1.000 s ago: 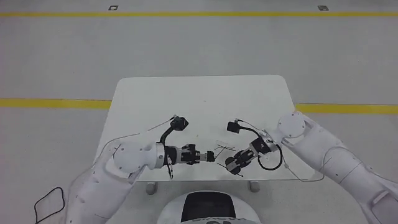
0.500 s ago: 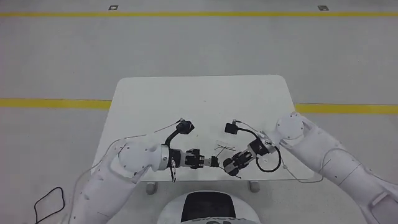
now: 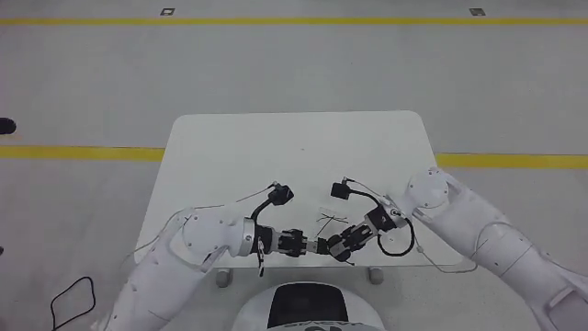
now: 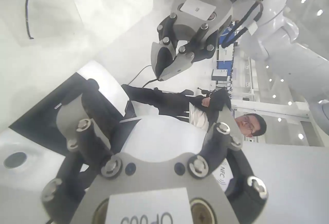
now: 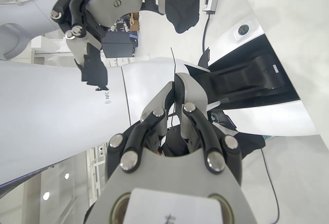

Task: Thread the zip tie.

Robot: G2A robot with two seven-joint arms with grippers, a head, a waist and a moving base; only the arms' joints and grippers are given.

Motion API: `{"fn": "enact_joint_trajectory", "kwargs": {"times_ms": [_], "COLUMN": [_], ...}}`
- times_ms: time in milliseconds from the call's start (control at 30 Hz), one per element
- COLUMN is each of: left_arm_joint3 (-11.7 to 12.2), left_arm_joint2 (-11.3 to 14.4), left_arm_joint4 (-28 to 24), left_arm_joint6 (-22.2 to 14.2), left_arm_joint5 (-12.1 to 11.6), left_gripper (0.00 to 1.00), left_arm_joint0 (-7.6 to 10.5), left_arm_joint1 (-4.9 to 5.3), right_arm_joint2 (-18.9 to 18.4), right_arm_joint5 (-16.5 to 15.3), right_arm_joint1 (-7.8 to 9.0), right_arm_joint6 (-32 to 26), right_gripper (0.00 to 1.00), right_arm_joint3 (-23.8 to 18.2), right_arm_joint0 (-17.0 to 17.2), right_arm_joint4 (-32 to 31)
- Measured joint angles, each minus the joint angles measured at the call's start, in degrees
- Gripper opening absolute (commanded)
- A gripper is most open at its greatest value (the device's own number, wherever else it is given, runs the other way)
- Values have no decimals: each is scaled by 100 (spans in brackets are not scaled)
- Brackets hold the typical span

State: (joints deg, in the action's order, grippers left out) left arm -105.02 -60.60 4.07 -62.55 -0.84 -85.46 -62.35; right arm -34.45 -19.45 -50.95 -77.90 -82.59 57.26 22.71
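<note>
— Where do we stand?

— I start with the surface (image 3: 294, 142), which takes the middle of the top view. Both my arms come in over its near edge, the left arm (image 3: 207, 239) from the lower left of the frame and the right arm (image 3: 441, 207) from the lower right. They meet tip to tip at the lower middle.

— And the pincers?

— My right pincer (image 5: 175, 84) is pressed together on the zip tie (image 5: 174, 64), and a thin black length of it sticks out past the fingertips. My left pincer (image 4: 155, 88) stands wide apart with nothing in it. It faces the right one from close by, and I see a gap between them in the left wrist view.

— Anything else down there?

— A few loose ties (image 3: 329, 218) lie crossed on the surface, just above the pincers in the top view.

— So which step is this?

— I judge it the start of the threading proper: one pincer holds the tie and the other has not yet taken a grip. I cannot make out the tie's head, so I can't say which end pokes out.

— Next move?

— It calls for bringing the open left pincer around the free length and closing on it squarely, without knocking so thin a strand aside. Head and tail then need close lining up. The slot is likely small, so I expect a slow, fine approach.
</note>
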Motion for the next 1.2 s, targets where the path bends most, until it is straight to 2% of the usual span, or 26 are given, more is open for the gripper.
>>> {"fn": "enact_joint_trajectory", "kwargs": {"times_ms": [300,333,367,400,467,533,733,800,867,1200], "left_arm_joint3": [269,295,313,328,353,367,400,405,412,425], "left_arm_joint2": [205,214,219,222,235,256,295,303,316,385], "left_arm_joint4": [-522,-569,-607,-642,-707,-750,-860,-891,-928,-1035], "left_arm_joint6": [-101,-109,-107,-100,-81,-78,-19,-1,17,76], "left_arm_joint5": [-175,-182,-183,-183,-181,-183,-191,-195,-195,-198], "left_gripper": [99,78,66,65,48,41,36,29,27,22], "left_arm_joint0": [165,184,194,202,216,231,261,266,270,321], "left_arm_joint1": [26,33,38,43,56,70,109,121,135,199], "right_arm_joint2": [-111,-130,-145,-161,-206,-257,-402,-443,-492,-740], "right_arm_joint5": [-3,-3,-3,-3,-3,-3,-3,-3,-3,-3], "right_arm_joint1": [-35,-40,-43,-46,-50,-52,-60,-63,-67,-87], "right_arm_joint6": [-62,-70,-75,-78,-81,-80,-92,-95,-99,-84], "right_gripper": [0,0,0,0,0,0,0,0,0,0], "right_arm_joint3": [-54,-61,-67,-75,-100,-132,-203,-220,-241,-374], "right_arm_joint0": [104,116,126,137,167,201,308,338,373,546], "right_arm_joint4": [40,30,22,13,-10,-37,-121,-143,-166,-281]}}
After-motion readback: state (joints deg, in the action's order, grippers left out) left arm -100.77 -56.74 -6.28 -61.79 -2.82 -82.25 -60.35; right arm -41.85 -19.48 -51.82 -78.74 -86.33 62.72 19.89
